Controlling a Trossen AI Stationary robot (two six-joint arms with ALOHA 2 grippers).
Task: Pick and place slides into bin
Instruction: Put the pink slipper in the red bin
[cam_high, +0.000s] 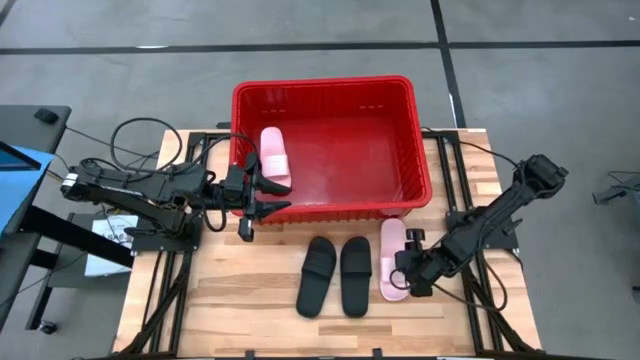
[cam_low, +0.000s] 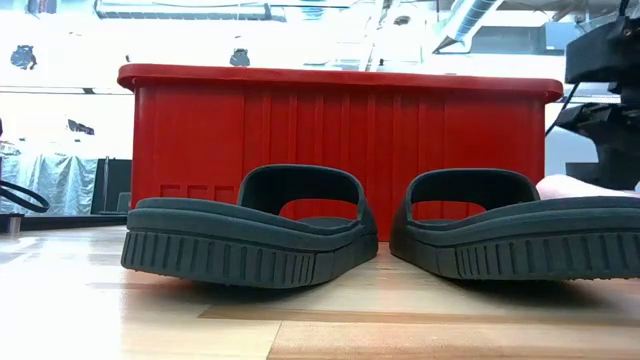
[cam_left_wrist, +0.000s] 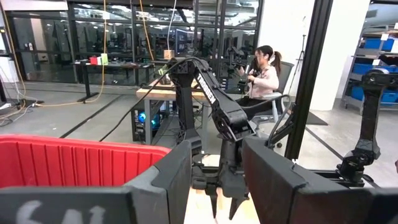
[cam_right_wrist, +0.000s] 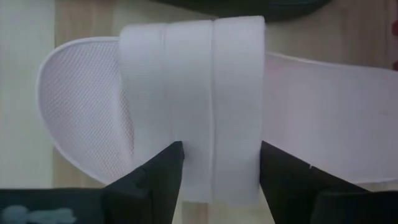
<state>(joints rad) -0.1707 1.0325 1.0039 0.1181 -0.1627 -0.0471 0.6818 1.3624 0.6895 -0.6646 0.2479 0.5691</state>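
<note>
A pale pink slide (cam_high: 273, 154) lies inside the red bin (cam_high: 330, 88), against its left wall. Two black slides (cam_high: 318, 276) (cam_high: 356, 276) lie side by side on the table in front of the bin, soles down. A second pink slide (cam_high: 391, 250) lies to their right. My right gripper (cam_high: 403, 272) is down on it, closing on its strap. My left gripper (cam_high: 268, 197) is open and empty at the bin's near left corner, pointing toward the table's right. My right gripper is still closing its two fingers on the pink slide's wide strap (cam_right_wrist: 214, 130), one over the middle and one at the edge of the strap. The fingers come from above, slanting in from the table's right. The slide lies flat with its sole on the table.
The bin takes up the far middle of the table. The low view shows both black slides (cam_low: 250, 235) (cam_low: 520, 235) in front of its near wall (cam_low: 340, 130). Bare wood lies at the table's near left. A person sits at a desk in the room beyond.
</note>
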